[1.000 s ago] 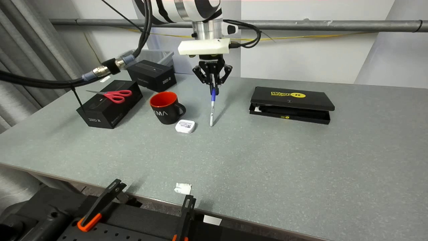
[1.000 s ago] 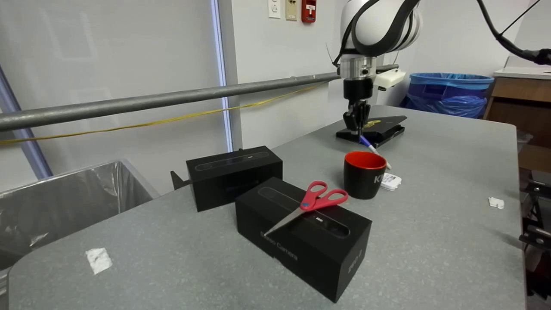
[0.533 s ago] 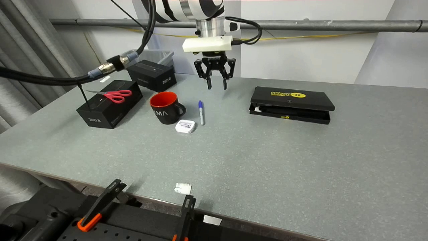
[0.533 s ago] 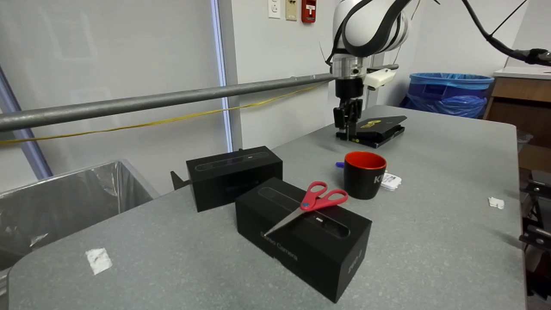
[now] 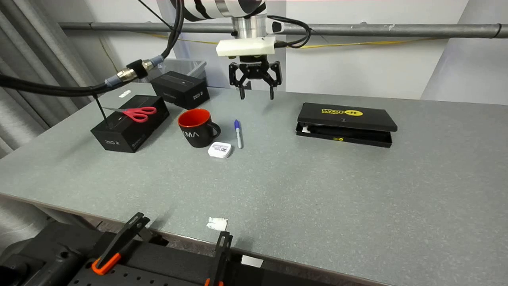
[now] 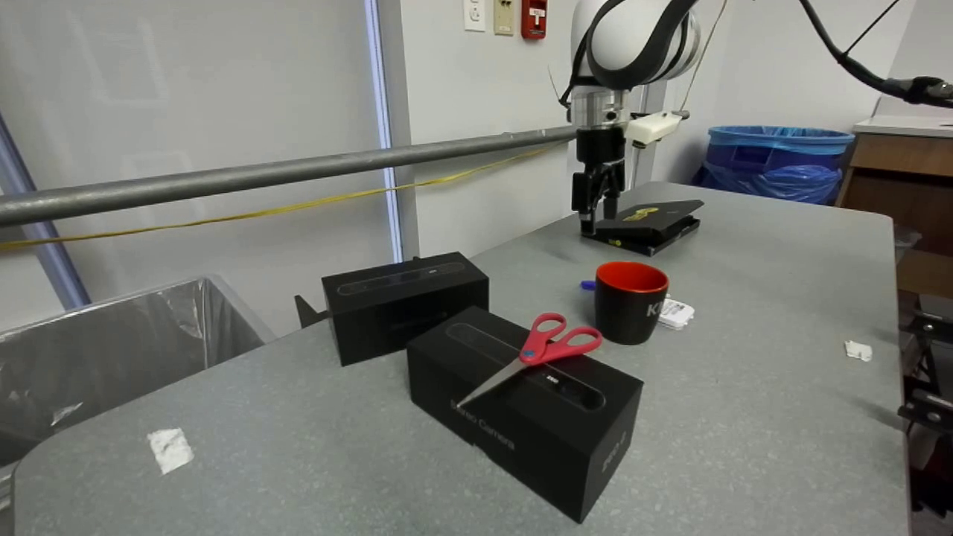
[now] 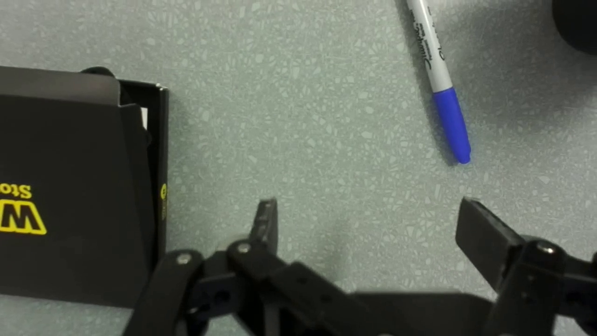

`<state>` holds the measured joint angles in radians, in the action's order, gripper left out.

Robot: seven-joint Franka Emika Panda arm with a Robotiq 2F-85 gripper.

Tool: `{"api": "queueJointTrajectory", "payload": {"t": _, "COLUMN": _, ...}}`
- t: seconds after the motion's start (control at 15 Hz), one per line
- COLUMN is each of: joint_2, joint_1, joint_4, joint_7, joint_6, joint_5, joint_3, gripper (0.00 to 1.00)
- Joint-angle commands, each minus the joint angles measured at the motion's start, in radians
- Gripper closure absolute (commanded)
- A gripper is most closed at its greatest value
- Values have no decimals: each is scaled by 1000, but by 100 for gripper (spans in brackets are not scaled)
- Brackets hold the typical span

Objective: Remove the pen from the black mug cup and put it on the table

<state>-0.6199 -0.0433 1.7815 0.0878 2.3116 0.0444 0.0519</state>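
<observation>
The pen (image 5: 238, 134), white with a blue cap, lies flat on the grey speckled table (image 5: 317, 198). In an exterior view the mug hides most of it, leaving only the cap end of the pen (image 6: 588, 285) visible. The black mug cup (image 5: 200, 137), red inside, stands upright beside it, with no pen showing inside. My gripper (image 5: 257, 97) hangs above the table behind the pen, fingers spread wide with nothing between them. Seen from the wrist, the pen (image 7: 437, 70) lies beyond the fingertips of the open gripper (image 7: 368, 202), apart from them.
A small white case (image 5: 219, 150) sits between mug and pen. The flat black Wrap-it box (image 5: 345, 119) lies partly open to one side. Two black ZED boxes (image 5: 131, 129) (image 5: 180, 89) stand past the mug, red scissors (image 5: 139, 114) on the nearer. A pipe (image 5: 357, 29) runs along the wall.
A second ago the gripper was shut on the pen, held upright with its lower end near the table. The jaws have opened, the pen has dropped flat, and the gripper has risen.
</observation>
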Motion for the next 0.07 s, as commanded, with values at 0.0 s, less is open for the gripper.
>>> {"api": "queueJointTrajectory", "payload": {"t": 0.0, "joint_2": 0, "joint_1": -6, "joint_4": 0, "joint_7": -3, "joint_6": -2, "joint_5": 5, "joint_3": -7, "gripper": 0}}
